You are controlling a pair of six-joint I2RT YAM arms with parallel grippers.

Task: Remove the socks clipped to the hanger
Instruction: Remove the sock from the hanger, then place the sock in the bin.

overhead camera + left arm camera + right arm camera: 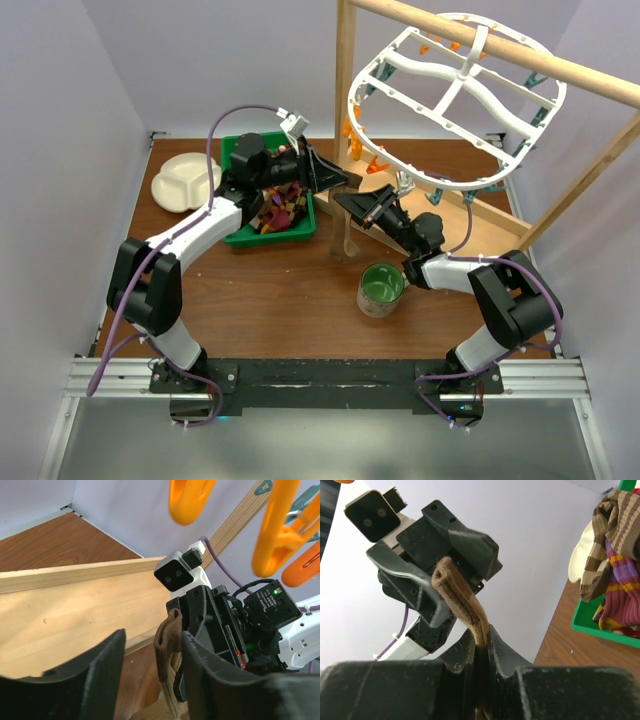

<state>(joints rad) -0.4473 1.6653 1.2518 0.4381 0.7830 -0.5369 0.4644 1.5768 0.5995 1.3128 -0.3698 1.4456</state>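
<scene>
My right gripper (352,204) (480,639) is shut on the brown cuff of a brown-cream sock (463,598), which hangs down below it (345,245). My left gripper (340,181) (152,642) is open, its fingers either side of the same sock (167,647), which lies close to the right finger. The white oval hanger (452,92) hangs from the wooden pole above and to the right, with orange clips (278,530) and teal clips on its rim. I see no socks clipped to the hanger. Several socks (277,212) (617,555) lie in the green bin.
The green bin (240,237) stands at the back left, with a white divided plate (185,183) to its left. A green cup (381,287) stands in front of the right gripper. The wooden frame's post (345,80) and base board (65,610) are close behind the grippers.
</scene>
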